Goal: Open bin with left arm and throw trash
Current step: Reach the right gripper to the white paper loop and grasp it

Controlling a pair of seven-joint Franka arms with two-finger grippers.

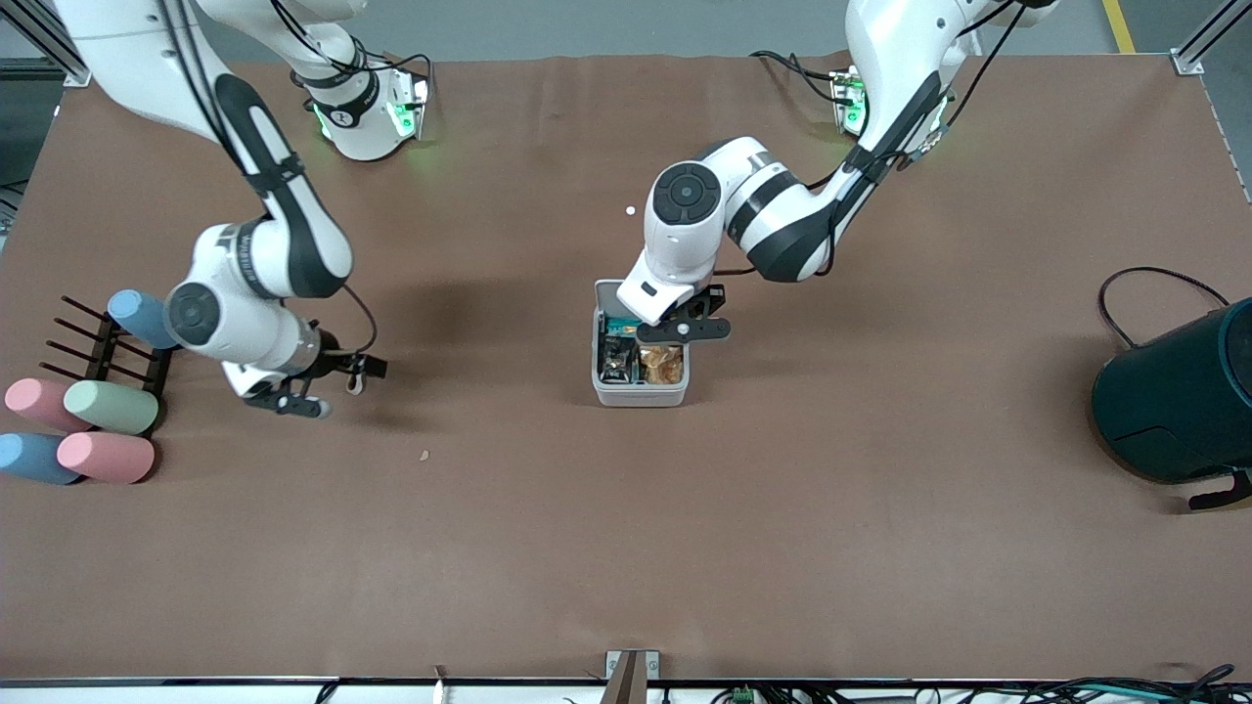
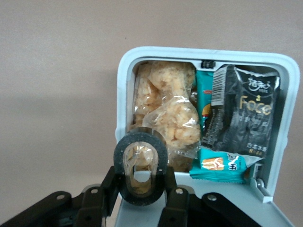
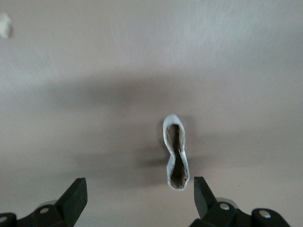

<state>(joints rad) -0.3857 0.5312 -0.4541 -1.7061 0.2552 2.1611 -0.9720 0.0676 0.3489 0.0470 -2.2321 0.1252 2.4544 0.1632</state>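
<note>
- Pastel cups (image 1: 96, 430) lie by a black rack (image 1: 98, 347) at the right arm's end of the counter (image 1: 626, 548).
- The right gripper (image 1: 323, 384) hangs low over the counter beside the rack, its fingers (image 3: 75, 198) spread wide and grasping nothing.
- A tan rubber-band loop (image 3: 175, 152), pinched into a figure-eight, sits in the gap between those fingers. It is closer to one finger than the other and touches neither.
- The white bin (image 1: 636, 396) stands mid-counter with its lid open. A black-and-silver wrapper (image 2: 241, 113), a clear snack bag (image 2: 165, 109) and a teal packet (image 2: 218, 163) lie inside it.
- The left gripper (image 1: 685, 328) is over the open bin, its fingers (image 2: 176, 201) clenched on a black tape ring (image 2: 140, 172), one on each side. The ring hangs above the snack bag, just inside the bin's rim.
- A dark teal container (image 1: 1174, 391) lies at the left arm's end of the counter.
</note>
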